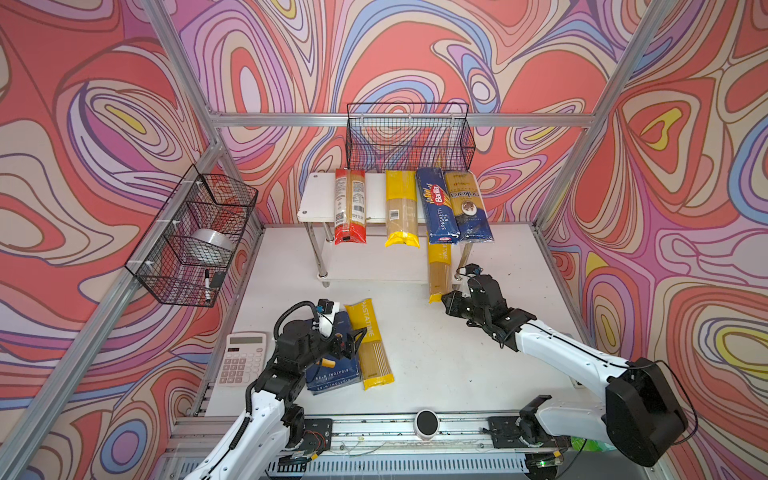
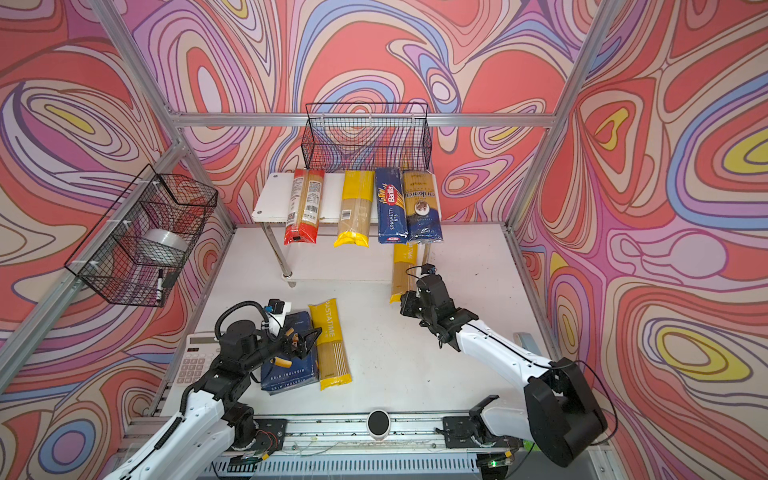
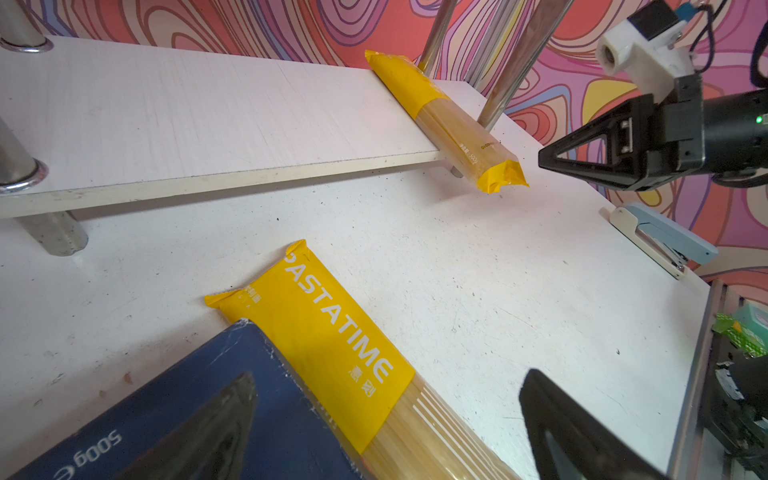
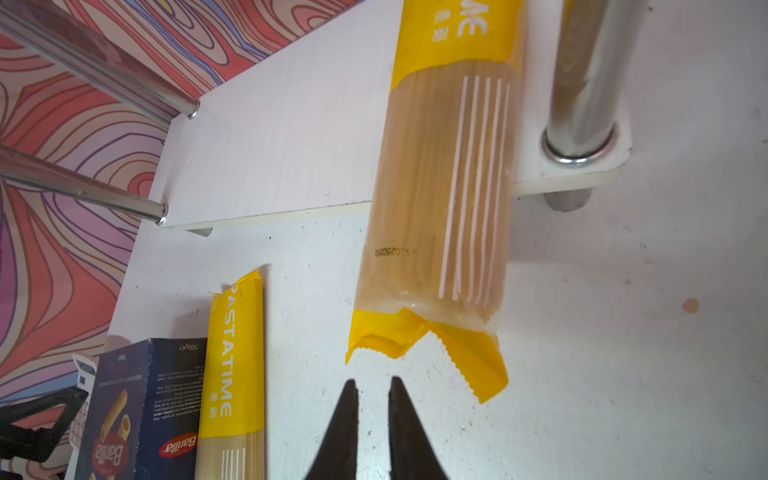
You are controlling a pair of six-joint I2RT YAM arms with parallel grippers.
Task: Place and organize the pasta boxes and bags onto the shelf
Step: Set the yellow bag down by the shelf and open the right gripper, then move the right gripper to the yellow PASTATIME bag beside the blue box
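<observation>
The shelf (image 1: 316, 199) carries on its top board a red bag (image 1: 350, 205), a yellow bag (image 1: 401, 208), the narrow Barilla spaghetti box (image 1: 438, 205) and a gold-and-navy bag (image 1: 467, 203). Another yellow bag (image 4: 440, 187) lies on the lower board (image 4: 291, 145), its end sticking out over the table. My right gripper (image 4: 372, 384) sits just short of that end, jaws nearly together, holding nothing. On the table the rigatoni box (image 1: 332, 374) lies beside a third yellow bag (image 1: 372, 345). My left gripper (image 3: 388, 374) hovers open over both.
A white calculator (image 1: 243, 359) lies left of the rigatoni box. Black wire baskets hang on the back wall (image 1: 409, 137) and the left wall (image 1: 195, 237). A stapler (image 3: 660, 237) lies near the table's right edge. A round black-topped puck (image 1: 427, 423) sits on the front rail.
</observation>
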